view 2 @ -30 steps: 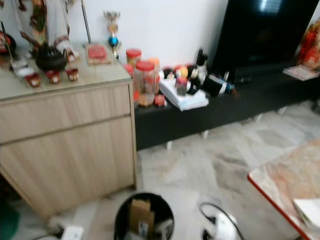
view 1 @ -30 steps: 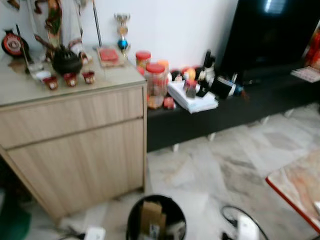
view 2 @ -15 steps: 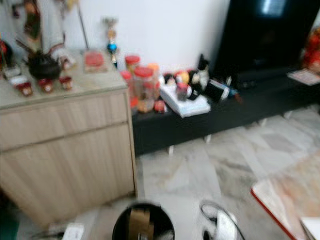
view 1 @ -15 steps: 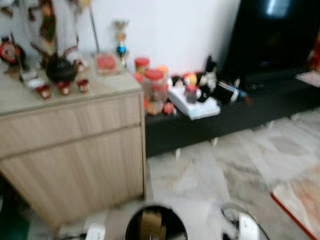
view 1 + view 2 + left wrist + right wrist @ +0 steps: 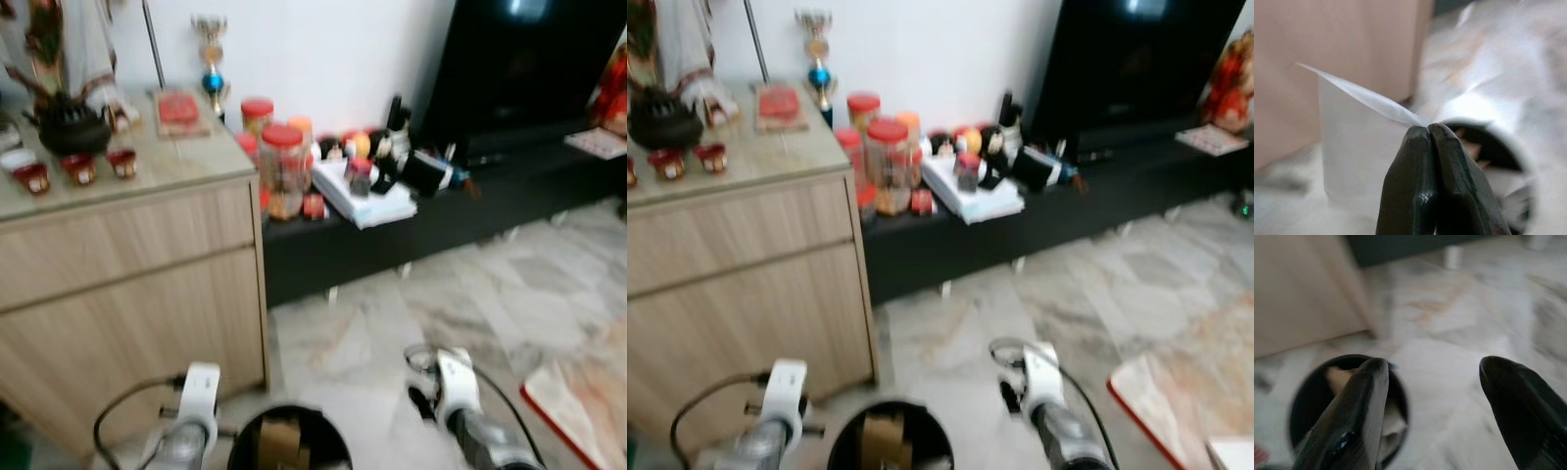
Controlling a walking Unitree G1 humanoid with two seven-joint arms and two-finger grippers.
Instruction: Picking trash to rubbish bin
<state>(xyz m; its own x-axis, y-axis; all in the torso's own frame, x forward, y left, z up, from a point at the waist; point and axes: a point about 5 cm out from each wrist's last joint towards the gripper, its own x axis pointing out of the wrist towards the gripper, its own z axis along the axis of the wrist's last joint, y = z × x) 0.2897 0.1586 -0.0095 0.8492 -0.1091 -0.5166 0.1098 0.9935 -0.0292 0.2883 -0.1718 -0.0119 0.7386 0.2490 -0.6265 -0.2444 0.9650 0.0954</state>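
Head views: The robot stands over a black bin (image 5: 289,446) on the marble floor (image 5: 509,313), just beside a wooden cabinet (image 5: 137,294). Both arms reach in from the lower edge, the left arm (image 5: 191,416) at the bin's left and the right arm (image 5: 460,411) to its right. Cardboard (image 5: 272,441) already lies inside the bin. A low black shelf (image 5: 441,220) along the wall carries jars (image 5: 282,166) and bottles, with a dark TV (image 5: 529,59) above.

Left wrist view: The left gripper (image 5: 1429,134) has its fingers pressed together on the edge of a thin white sheet (image 5: 1352,147), apparently paper or plastic. The sheet hangs near the bin's rim (image 5: 1498,156), beside the opening rather than clearly over it.

Right wrist view: The right gripper (image 5: 1432,369) has its fingers spread wide with nothing between them, looking down at the bin (image 5: 1312,391) and the floor beside it.

The step in hand looks like the drop-off: trash gripped, bin reached. The next move likely calls for carrying the sheet squarely over the opening before parting the fingers, since so light a piece could drift onto the floor.
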